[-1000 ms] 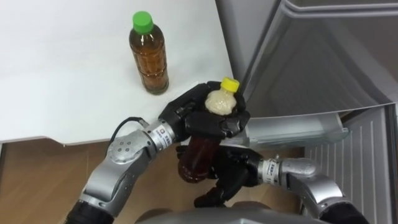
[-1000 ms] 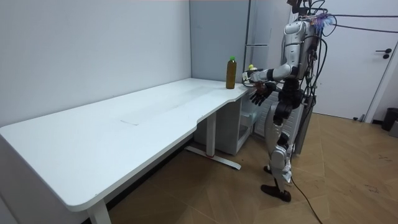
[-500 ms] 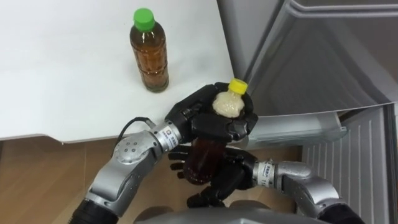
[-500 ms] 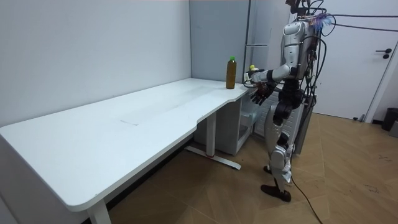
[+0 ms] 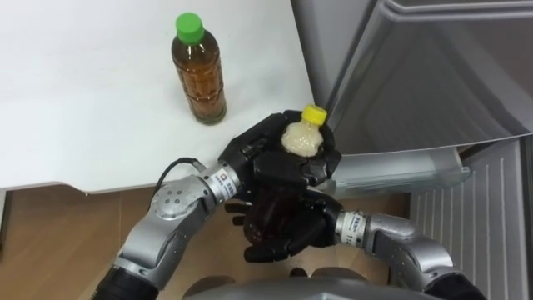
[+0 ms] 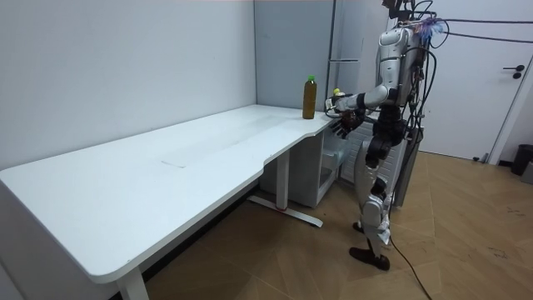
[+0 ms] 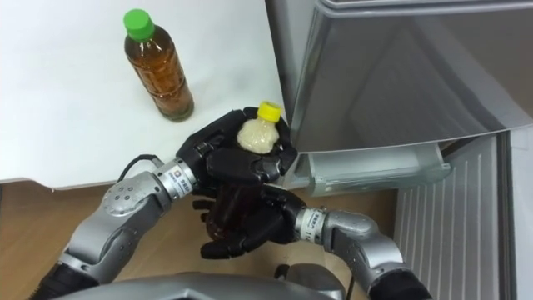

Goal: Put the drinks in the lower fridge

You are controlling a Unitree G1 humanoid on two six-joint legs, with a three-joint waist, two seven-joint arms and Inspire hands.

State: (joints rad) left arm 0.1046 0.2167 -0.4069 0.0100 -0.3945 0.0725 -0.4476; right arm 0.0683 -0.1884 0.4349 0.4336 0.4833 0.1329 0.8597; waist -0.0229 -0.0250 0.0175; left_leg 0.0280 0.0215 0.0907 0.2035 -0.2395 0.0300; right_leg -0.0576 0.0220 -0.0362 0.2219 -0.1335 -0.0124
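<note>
The robot is standing at the end of the white surface (image 5: 83, 100), right beside the grey fridge (image 5: 433, 92), with both arms reaching forward at waist height. A green-capped bottle (image 5: 200, 79) of brown drink is standing upright on the surface, close to the corner nearest the fridge. 1 more drink, a yellow-capped bottle (image 5: 300, 137), is being held in the air off the surface's edge, nearer the robot than the green-capped bottle and to its fridge side, well apart from it and touching nothing but the hands. The left hand (image 5: 275, 158) is clenching round this bottle's shoulder just under the cap, fingers curling over the pale upper part. The right hand (image 5: 300, 233) is coming in from below, its fingers still open by the dark lower body of the same bottle, so only the left hand is grasping it. The bottle is leaning, its cap tipping toward the fridge and its base toward the robot.
</note>
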